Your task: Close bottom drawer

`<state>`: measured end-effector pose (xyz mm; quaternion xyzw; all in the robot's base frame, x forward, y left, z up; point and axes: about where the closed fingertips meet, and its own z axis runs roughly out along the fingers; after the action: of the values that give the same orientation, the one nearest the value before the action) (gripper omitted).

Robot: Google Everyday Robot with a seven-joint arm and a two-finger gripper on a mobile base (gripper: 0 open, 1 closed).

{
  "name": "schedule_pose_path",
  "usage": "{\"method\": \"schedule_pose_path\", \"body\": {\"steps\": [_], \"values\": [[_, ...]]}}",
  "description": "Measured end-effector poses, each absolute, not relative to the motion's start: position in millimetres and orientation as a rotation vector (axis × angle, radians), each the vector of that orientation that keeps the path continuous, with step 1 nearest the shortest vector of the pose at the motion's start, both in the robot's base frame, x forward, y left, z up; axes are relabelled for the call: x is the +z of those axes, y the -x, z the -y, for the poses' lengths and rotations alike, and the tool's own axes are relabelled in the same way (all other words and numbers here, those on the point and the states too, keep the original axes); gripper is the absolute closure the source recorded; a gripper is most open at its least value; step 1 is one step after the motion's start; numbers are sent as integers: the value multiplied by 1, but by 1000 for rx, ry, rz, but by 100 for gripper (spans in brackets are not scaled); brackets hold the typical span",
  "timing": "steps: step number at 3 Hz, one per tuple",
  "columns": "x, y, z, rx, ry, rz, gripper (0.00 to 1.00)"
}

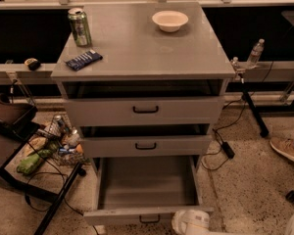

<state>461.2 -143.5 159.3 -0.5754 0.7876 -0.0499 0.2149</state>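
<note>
My gripper (pixel 190 222) sits low at the front panel of the open bottom drawer (pixel 147 185), ready to push it shut; its opening I cannot tell.

I see a green metal can (pixel 80 26), a round white bowl (pixel 170 20) and a flat blue packet (pixel 84 60) atop a grey cabinet (pixel 147 50).

3 drawers (pixel 176 146), 1 can (pixel 80 27), 1 bowl (pixel 170 20), gripper (pixel 187 223) bottom-edge.
</note>
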Motion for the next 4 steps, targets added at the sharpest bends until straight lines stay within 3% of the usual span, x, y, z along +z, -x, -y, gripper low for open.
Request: {"method": "schedule_pose_path", "body": {"steps": [4], "values": [[131,-559,99,91,1471,-2096,100]]}}
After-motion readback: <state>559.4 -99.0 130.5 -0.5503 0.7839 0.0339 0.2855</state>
